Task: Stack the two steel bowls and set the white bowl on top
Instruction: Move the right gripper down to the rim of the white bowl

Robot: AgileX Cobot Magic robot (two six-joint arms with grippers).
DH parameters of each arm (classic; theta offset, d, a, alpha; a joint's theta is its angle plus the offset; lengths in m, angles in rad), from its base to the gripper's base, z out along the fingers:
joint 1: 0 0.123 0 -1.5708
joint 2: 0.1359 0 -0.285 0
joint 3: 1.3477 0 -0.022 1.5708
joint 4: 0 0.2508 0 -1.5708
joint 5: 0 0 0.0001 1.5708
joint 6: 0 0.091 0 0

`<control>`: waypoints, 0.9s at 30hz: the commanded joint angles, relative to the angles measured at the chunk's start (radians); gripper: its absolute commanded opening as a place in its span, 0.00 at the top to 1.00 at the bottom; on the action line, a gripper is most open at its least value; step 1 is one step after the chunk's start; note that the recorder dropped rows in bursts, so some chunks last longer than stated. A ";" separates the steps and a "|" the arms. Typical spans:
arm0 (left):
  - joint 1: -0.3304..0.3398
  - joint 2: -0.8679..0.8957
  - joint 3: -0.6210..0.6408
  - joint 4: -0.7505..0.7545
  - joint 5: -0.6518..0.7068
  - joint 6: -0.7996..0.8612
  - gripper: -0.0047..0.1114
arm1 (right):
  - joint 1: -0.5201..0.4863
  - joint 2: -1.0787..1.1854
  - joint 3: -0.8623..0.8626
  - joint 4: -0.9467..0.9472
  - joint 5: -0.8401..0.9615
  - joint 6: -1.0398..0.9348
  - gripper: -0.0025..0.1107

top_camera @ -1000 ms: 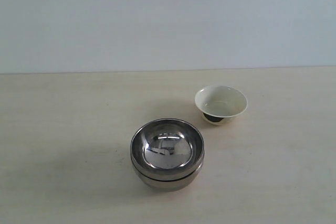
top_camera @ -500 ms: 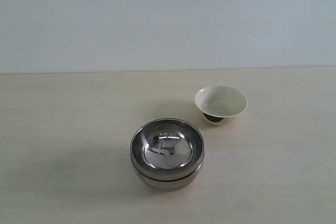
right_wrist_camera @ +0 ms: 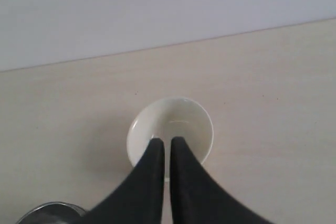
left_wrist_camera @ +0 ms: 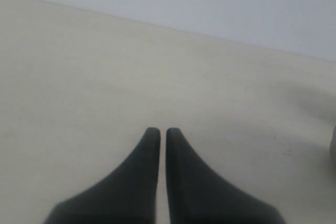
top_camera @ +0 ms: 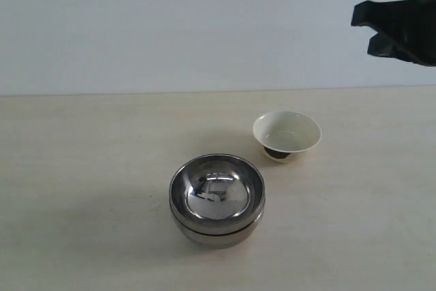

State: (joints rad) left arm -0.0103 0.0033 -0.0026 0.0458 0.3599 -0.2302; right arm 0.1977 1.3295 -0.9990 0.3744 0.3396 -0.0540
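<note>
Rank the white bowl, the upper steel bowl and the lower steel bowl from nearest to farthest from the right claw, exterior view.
1. White bowl, right of centre, nearest the right claw.
2. Upper steel bowl and lower steel bowl, nested front centre; too close to call.

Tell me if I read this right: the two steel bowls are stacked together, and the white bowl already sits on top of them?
Not quite. The two steel bowls are stacked, but the white bowl is not on top: it stands on the table by itself, apart from the stack. The exterior view shows this.
</note>
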 commanded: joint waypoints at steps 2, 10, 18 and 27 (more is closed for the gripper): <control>0.002 -0.003 0.003 -0.004 0.000 0.007 0.93 | -0.002 0.182 -0.097 -0.006 0.042 -0.002 0.91; 0.002 -0.003 0.003 -0.004 0.000 0.007 0.93 | -0.002 0.396 -0.159 -0.002 0.027 0.028 0.56; 0.002 -0.003 0.003 -0.004 0.000 0.007 0.93 | -0.002 0.544 -0.238 0.007 0.038 0.054 0.56; 0.002 -0.003 0.003 -0.004 0.000 0.007 0.93 | 0.000 0.630 -0.250 0.066 -0.049 0.071 0.56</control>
State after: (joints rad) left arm -0.0103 0.0033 -0.0026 0.0458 0.3599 -0.2302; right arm 0.1977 1.9444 -1.2426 0.4161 0.3288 0.0136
